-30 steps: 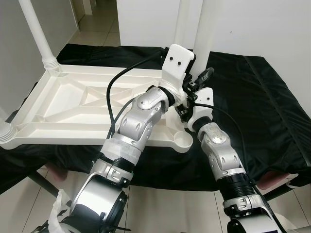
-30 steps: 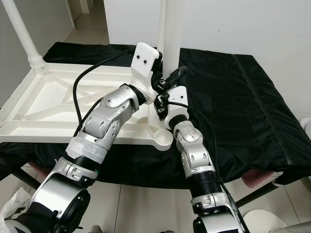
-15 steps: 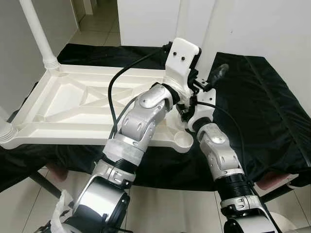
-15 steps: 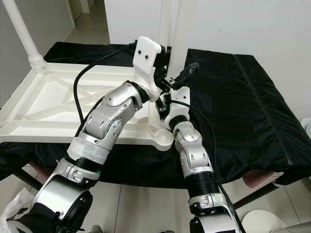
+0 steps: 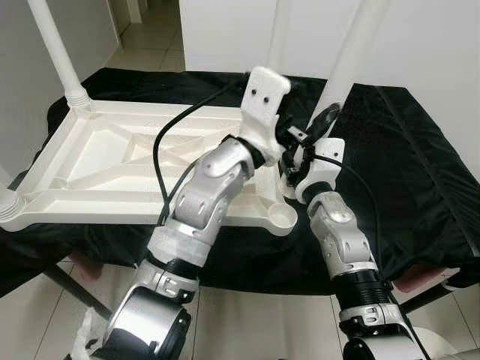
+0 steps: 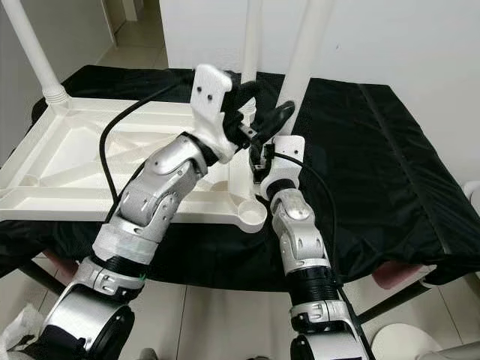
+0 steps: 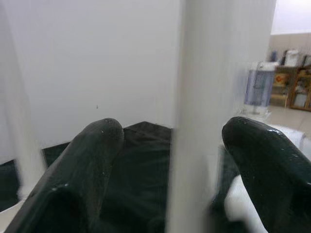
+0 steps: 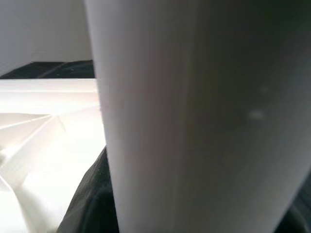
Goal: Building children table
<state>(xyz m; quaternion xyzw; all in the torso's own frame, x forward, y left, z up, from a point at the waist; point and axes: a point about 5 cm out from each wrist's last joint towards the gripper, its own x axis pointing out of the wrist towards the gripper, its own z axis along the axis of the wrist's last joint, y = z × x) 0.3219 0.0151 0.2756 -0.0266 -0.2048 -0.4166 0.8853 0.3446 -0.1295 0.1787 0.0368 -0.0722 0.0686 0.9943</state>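
Observation:
The white table top (image 5: 112, 161) lies upside down on a black cloth. One white leg (image 5: 56, 52) stands in its far left corner, another (image 5: 7, 204) at the near left. The near right socket (image 5: 283, 217) holds nothing. My right gripper (image 5: 324, 124) is shut on a loose white leg (image 5: 349, 52) that leans to the right above the table's right edge; that leg (image 8: 194, 111) sits very close in the right wrist view. My left gripper (image 7: 170, 131) is open, with a white leg (image 7: 214, 97) between its black fingers (image 7: 92, 145). The fingers show beside its wrist (image 5: 262, 97) from above.
The black cloth (image 5: 405, 165) covers the surface to the right of the table top. Another upright white leg (image 6: 251, 37) stands behind my arms. Tiled floor (image 5: 247, 315) lies below the near edge, and a white wall (image 5: 420, 37) is behind.
The leg in my right gripper has tipped from nearly upright to leaning right. My left wrist has shifted a little to the left.

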